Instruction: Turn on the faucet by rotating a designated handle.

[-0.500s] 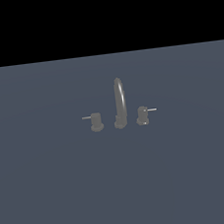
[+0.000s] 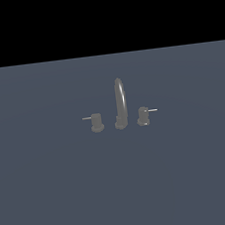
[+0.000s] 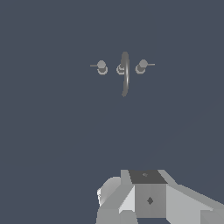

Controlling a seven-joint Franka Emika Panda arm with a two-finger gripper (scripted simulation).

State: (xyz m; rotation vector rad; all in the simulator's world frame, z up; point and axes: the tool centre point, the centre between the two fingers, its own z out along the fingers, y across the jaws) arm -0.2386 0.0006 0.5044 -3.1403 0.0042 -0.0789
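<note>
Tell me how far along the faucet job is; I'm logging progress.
Nothing looks done yet. The small dull-grey three-piece faucet stands untouched, and the stubby grey knob with the bright-silver lever rod has its rod pointing sideways, away from the tall arched spout. In hand: only the approach, as the gripper body sits far from the set. Left: reach, contact and rotate that handle.

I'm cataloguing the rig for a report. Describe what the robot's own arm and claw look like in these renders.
Only the wrist view shows any of it: a blocky, faceted white-and-light-grey claw body with flat angular panels, a darker grey top plate, a small dark diamond-shaped mark on the middle face, and a rounded pale bulge on one side. No cables or fingertips are visible. The exterior view shows no arm.
</note>
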